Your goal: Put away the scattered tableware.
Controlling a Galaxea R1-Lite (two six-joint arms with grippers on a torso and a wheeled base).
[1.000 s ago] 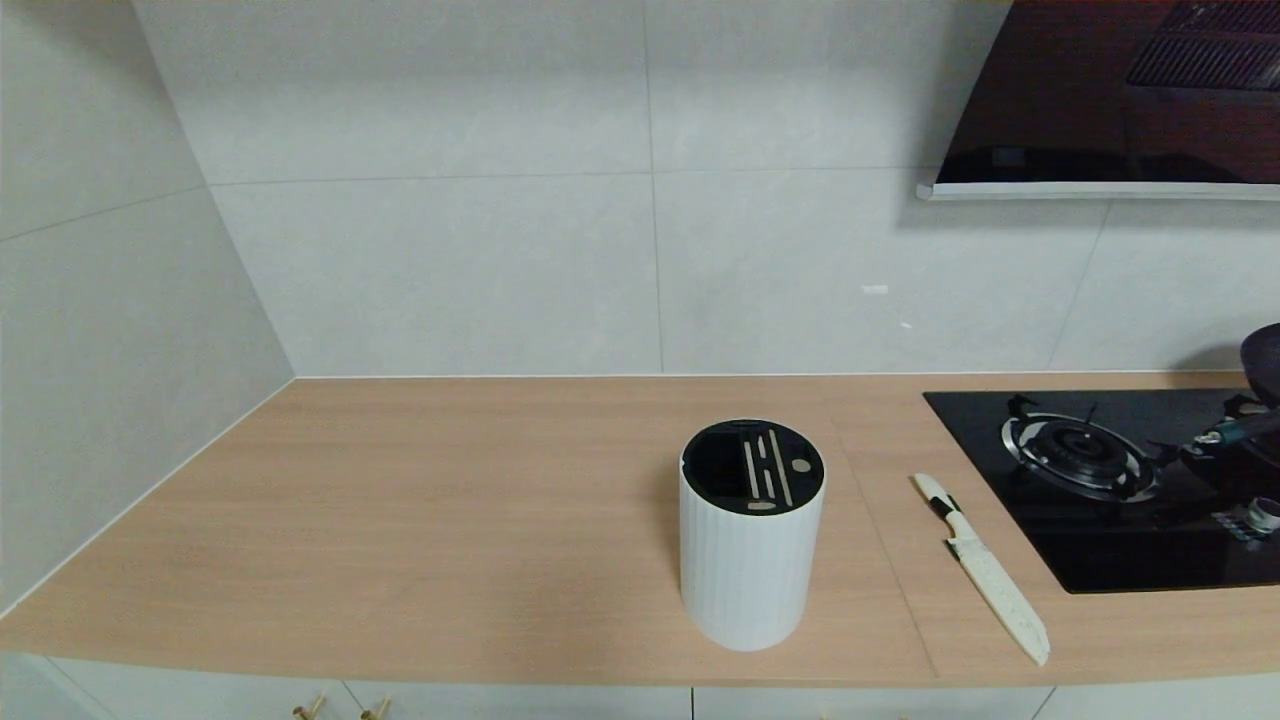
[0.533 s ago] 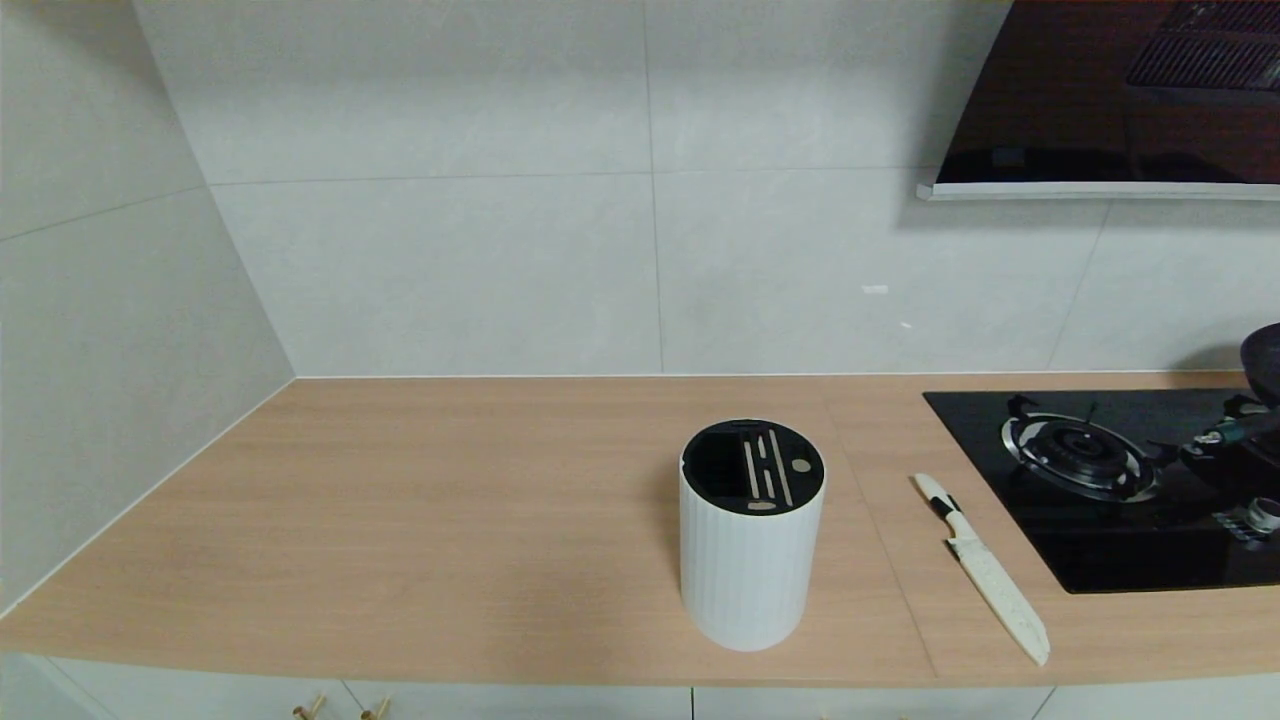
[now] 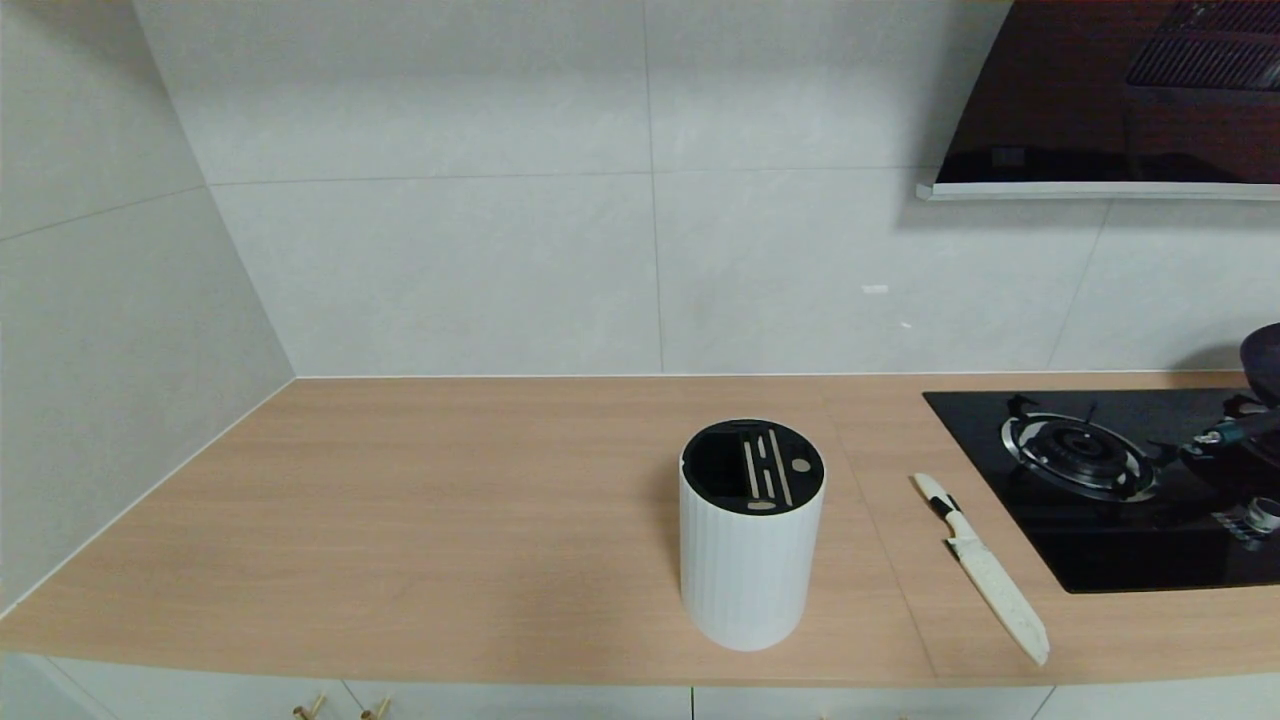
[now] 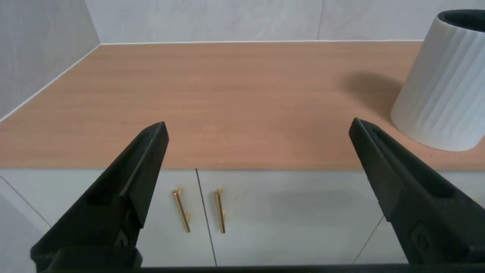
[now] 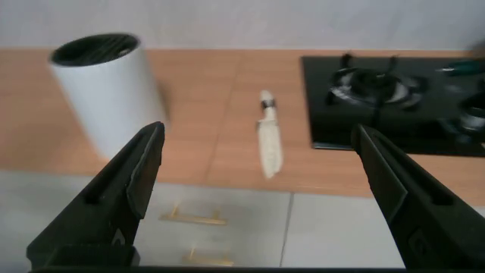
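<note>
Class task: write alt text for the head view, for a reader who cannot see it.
A white ribbed knife holder stands upright on a wooden counter; a pale knife lies flat between it and a black gas hob, touching neither.

1. A broad stretch of light wooden countertop (image 3: 450, 500) runs left of the white ribbed cylindrical holder (image 3: 750, 560), giving room to pass.
2. To the right, the holder and the black glass hob (image 3: 1100, 550) flank a narrow strip where a cream-bladed knife (image 3: 985, 573) lies.

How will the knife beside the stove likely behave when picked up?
The knife looks stiff, so probably won't flop. Lying flat on the countertop, it may slide rather than lift cleanly. Gripped at its short handle, the longer blade would likely tip down.
</note>
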